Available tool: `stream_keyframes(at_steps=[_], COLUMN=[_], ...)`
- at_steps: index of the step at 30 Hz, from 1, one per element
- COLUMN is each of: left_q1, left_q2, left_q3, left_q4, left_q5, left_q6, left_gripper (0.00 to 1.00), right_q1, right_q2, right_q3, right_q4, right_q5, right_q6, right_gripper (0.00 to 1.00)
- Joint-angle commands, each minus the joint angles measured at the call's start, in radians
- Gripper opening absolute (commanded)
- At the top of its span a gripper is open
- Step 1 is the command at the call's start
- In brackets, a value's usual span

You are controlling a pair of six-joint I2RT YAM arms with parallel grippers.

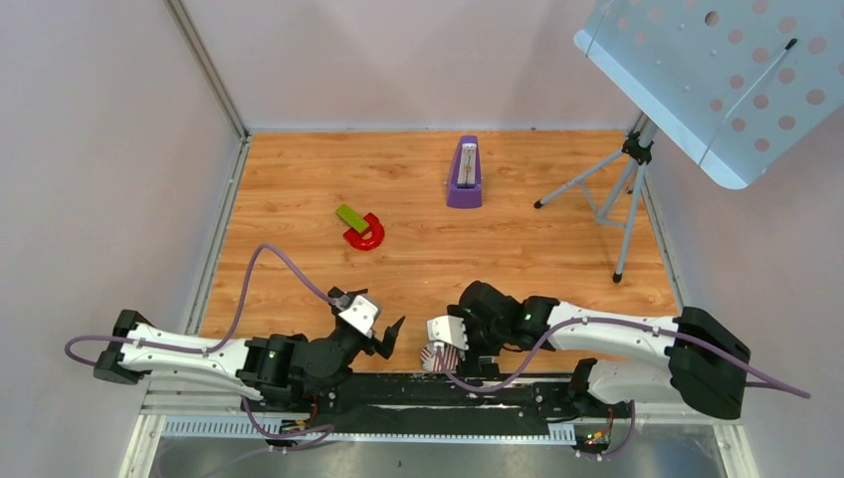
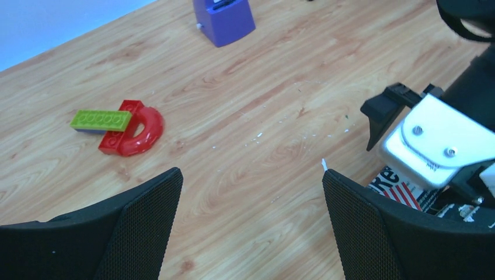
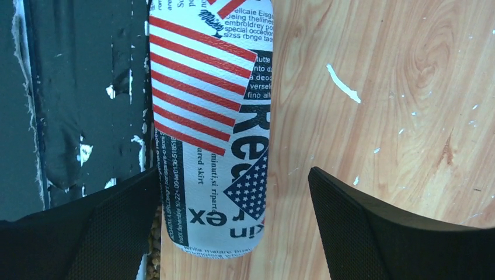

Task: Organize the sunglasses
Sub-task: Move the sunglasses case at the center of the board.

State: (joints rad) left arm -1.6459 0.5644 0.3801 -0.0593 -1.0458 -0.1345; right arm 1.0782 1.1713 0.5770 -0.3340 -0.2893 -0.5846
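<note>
The right claw (image 3: 233, 172) is spread wide, gripping nothing, its fingers either side of the near end of the stars-and-stripes case (image 3: 204, 116). The case lies at the near edge of the worktop (image 1: 448, 249). The sunglasses cannot be made out in any view. The right arm reaches left along that edge, wrist bent down. The left claw (image 2: 251, 181) hangs open and empty, pointing toward the back of the worktop.

white links with black joints on the left arm (image 1: 189, 357) and right arm (image 1: 617, 334); lilac cables (image 1: 261, 261); black mesh-textured fingers (image 2: 140, 227); two-screw white plate (image 2: 435, 140).
</note>
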Motion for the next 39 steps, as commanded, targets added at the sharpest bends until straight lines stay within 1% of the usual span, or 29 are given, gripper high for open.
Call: stream_keyframes(at_steps=[1, 4, 6, 10, 14, 16, 19, 20, 21, 23, 26, 29, 31, 33, 35, 37, 39], left_q1=[0.005, 0.005, 0.005, 0.005, 0.006, 0.008, 0.018, 0.029, 0.050, 0.110, 0.216, 0.357, 0.487, 0.596, 0.664, 0.730, 0.812], left_q2=[-0.036, -0.059, -0.074, -0.097, -0.086, -0.072, -0.039, -0.024, -0.007, 0.037, 0.156, 0.283, 0.354, 0.410, 0.448, 0.480, 0.517], left_q3=[-0.023, -0.024, -0.027, -0.034, -0.032, -0.030, -0.035, -0.040, -0.043, -0.030, 0.040, 0.142, 0.215, 0.286, 0.346, 0.399, 0.465], left_q4=[0.009, 0.002, -0.002, 0.005, 0.009, 0.017, 0.039, 0.050, 0.054, 0.054, -0.003, -0.080, -0.114, -0.136, -0.143, -0.154, -0.201], left_q5=[-0.069, -0.073, -0.075, -0.073, -0.066, -0.058, -0.052, -0.049, -0.032, 0.042, 0.133, 0.248, 0.379, 0.483, 0.530, 0.582, 0.673], left_q6=[-0.006, 0.021, 0.035, 0.049, 0.050, 0.041, 0.031, 0.016, -0.001, -0.047, -0.128, -0.183, -0.188, -0.162, -0.119, -0.081, -0.071], left_gripper=[0.93, 0.94, 0.94, 0.94, 0.94, 0.94, 0.95, 0.95, 0.95, 0.95, 0.95, 0.95, 0.95, 0.95, 0.96, 0.97, 0.97], right_q1=[0.041, 0.038, 0.018, -0.101, -0.246, -0.308, -0.365, -0.382, -0.398, -0.408, -0.412, -0.454, -0.508, -0.579, -0.648, -0.692, -0.701], right_q2=[0.037, 0.052, 0.056, 0.069, 0.064, 0.062, 0.053, 0.046, 0.037, 0.010, -0.044, -0.105, -0.133, -0.145, -0.140, -0.134, -0.140], right_q3=[-0.002, 0.020, 0.038, 0.074, 0.058, 0.052, 0.038, 0.030, 0.024, 0.028, 0.103, 0.224, 0.312, 0.377, 0.433, 0.472, 0.493], right_q4=[0.063, 0.077, 0.079, 0.078, 0.112, 0.124, 0.133, 0.144, 0.152, 0.122, -0.019, -0.140, -0.188, -0.229, -0.281, -0.319, -0.329], right_q5=[0.065, 0.095, 0.104, 0.053, 0.013, -0.006, -0.016, -0.020, -0.025, -0.027, -0.028, 0.005, 0.014, 0.015, -0.007, -0.007, 0.014], right_q6=[0.045, 0.045, 0.036, 0.011, -0.092, -0.131, -0.159, -0.156, -0.152, -0.142, -0.114, -0.033, 0.028, 0.095, 0.120, 0.137, 0.156], right_gripper=[0.94, 0.82, 0.76, 0.69, 0.63, 0.62, 0.61, 0.63, 0.69, 0.86, 0.96, 1.00, 1.00, 1.00, 1.00, 1.00, 1.00])
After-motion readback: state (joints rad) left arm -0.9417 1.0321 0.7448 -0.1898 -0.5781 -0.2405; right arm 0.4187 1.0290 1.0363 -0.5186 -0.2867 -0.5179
